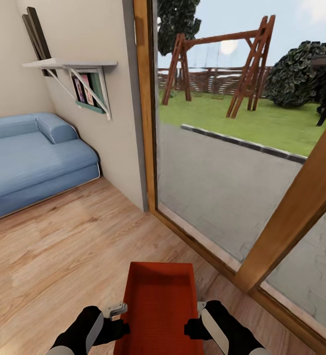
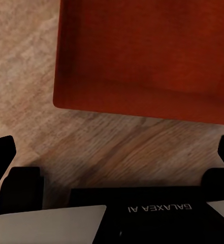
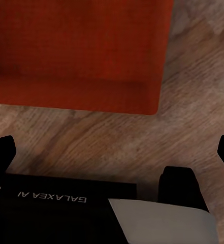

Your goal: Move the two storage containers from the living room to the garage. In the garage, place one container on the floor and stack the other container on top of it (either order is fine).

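Observation:
One red-orange storage container point(image 1: 160, 305) sits low in the head view, open side up and empty, over the living room's light wood planks. My left gripper point(image 1: 119, 328) is just beside its left wall and my right gripper point(image 1: 192, 328) just beside its right wall. In the left wrist view the container's smooth side point(image 2: 142, 56) faces the left gripper point(image 2: 114, 147), whose black fingers stand wide apart, open. The right wrist view shows the other side of the container point(image 3: 76, 51) ahead of the right gripper point(image 3: 114, 148), also open. Neither gripper has its fingers closed on a wall.
A wood-framed glass door point(image 1: 145, 98) stands just ahead, and its slanted frame piece point(image 1: 291, 222) is close on the right. A blue sofa point(image 1: 29, 158) lies at the left under a wall shelf point(image 1: 69, 64). Open wood-plank flooring point(image 1: 59, 246) stretches to the left.

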Controlling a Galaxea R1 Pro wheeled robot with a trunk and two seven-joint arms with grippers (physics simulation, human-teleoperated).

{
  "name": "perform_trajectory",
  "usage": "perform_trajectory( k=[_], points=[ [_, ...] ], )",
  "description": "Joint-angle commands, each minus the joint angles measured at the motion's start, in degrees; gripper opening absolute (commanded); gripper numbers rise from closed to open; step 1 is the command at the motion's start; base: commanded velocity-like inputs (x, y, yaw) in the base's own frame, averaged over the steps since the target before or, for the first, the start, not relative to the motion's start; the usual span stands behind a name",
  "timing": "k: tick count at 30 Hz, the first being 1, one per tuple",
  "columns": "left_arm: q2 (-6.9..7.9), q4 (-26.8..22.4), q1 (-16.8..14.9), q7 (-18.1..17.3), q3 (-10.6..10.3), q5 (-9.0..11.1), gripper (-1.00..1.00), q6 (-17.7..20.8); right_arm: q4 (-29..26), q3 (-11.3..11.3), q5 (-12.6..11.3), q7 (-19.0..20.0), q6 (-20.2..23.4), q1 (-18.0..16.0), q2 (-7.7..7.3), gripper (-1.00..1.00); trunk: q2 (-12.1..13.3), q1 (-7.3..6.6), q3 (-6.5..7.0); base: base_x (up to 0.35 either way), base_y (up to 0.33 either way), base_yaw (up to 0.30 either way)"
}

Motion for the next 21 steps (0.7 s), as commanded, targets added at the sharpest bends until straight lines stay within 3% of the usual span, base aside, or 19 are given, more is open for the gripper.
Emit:
perform_trajectory(
  k=[1, 5, 11, 17, 21],
  points=[
    [-0.05, -0.1, 0.0, -0.2, 0.4, -0.1, 1.0, 0.3, -0.1, 0.2, -0.6, -0.6, 0.1, 0.0, -0.04, 1.0, -0.4, 0.22, -0.23, 0.0, 0.0, 0.0],
    [-0.05, -0.1, 0.0, -0.2, 0.4, -0.1, 1.0, 0.3, -0.1, 0.2, -0.6, -0.6, 0.1, 0.0, -0.04, 1.0, -2.0, 1.1, -0.95, 0.0, 0.0, 0.0],
    [-0.05, -0.1, 0.0, -0.2, 0.4, -0.1, 1.0, 0.3, -0.1, 0.2, -0.6, -0.5, 0.1, 0.0, -0.03, 1.0, -2.0, 1.1, -0.95, 0.0, 0.0, 0.0],
    [-0.05, -0.1, 0.0, -0.2, 0.4, -0.1, 1.0, 0.3, -0.1, 0.2, -0.6, -0.5, 0.1, 0.0, -0.02, 1.0, -4.4, 2.42, -2.03, 0.0, 0.0, 0.0],
    [-0.05, -0.1, 0.0, -0.2, 0.3, -0.1, 1.0, 0.3, -0.1, 0.2, -0.6, -0.5, 0.1, 0.0, -0.04, 1.0, -4.4, 2.42, -2.03, 0.0, 0.0, 0.0]
  ],
)
